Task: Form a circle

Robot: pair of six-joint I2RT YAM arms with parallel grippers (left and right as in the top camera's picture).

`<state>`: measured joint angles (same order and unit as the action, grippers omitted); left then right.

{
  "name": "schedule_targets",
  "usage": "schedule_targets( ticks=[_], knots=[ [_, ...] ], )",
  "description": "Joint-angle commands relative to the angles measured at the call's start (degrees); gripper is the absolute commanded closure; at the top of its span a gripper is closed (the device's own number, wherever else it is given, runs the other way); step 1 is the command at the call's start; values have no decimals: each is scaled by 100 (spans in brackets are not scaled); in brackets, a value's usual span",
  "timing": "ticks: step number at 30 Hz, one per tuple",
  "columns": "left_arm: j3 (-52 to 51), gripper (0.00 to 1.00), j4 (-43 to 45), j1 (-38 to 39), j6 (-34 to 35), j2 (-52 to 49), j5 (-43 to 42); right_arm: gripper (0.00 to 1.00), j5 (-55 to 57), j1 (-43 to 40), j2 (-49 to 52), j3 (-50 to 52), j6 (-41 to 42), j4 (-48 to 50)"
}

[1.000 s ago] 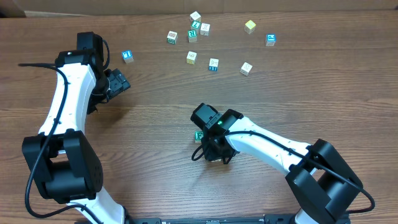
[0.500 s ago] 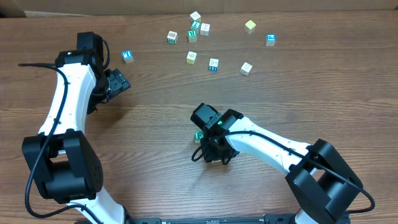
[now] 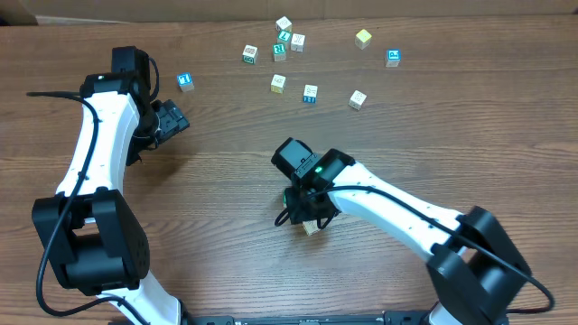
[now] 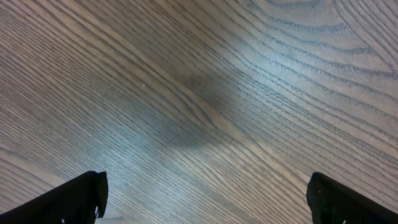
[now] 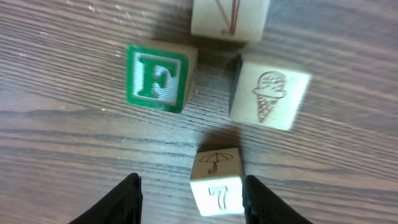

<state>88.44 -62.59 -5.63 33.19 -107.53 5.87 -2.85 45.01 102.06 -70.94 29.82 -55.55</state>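
Note:
Under my right gripper (image 5: pixel 193 202) lies a small cluster of cubes. A green-faced F cube (image 5: pixel 157 76), a cream ice-cream cube (image 5: pixel 268 93) and another cream cube (image 5: pixel 230 17) lie ahead of the jaws. A cream umbrella cube (image 5: pixel 216 180) rests on the wood between the open jaws, close against the right finger (image 5: pixel 268 202) and well apart from the left one. Overhead, my right gripper (image 3: pixel 303 209) covers most of the cluster; one cream cube (image 3: pixel 312 227) peeks out below it. My left gripper (image 3: pixel 172 118) stands wide open over bare wood (image 4: pixel 205 112).
Several loose cubes are scattered along the table's far side, among them a blue-faced cube (image 3: pixel 185 81) near my left arm, a yellowish one (image 3: pixel 363 37) and a cream one (image 3: pixel 358 99). A cardboard wall (image 3: pixel 181 11) runs behind them.
My right gripper's jaws have spread wider and the wrist has shifted slightly toward the far side, uncovering a cream cube below it. The left arm has not moved.

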Motion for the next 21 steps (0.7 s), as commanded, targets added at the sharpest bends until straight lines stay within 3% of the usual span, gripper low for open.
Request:
schedule_targets(
  ticks=[1, 10, 18, 21],
  knots=[
    [118, 0, 0, 7, -63, -2, 66, 49, 321, -341, -468, -365, 20, -92],
    [118, 0, 0, 7, -63, -2, 66, 45, 321, -1661, -584, -393, 15, -459],
    [118, 0, 0, 7, -63, -2, 66, 0, 977, -2682, -584, -391, 15, -459],
    [118, 0, 7, 7, -50, -2, 33, 0, 1187, -3069, -584, -391, 15, -393]
  ],
)
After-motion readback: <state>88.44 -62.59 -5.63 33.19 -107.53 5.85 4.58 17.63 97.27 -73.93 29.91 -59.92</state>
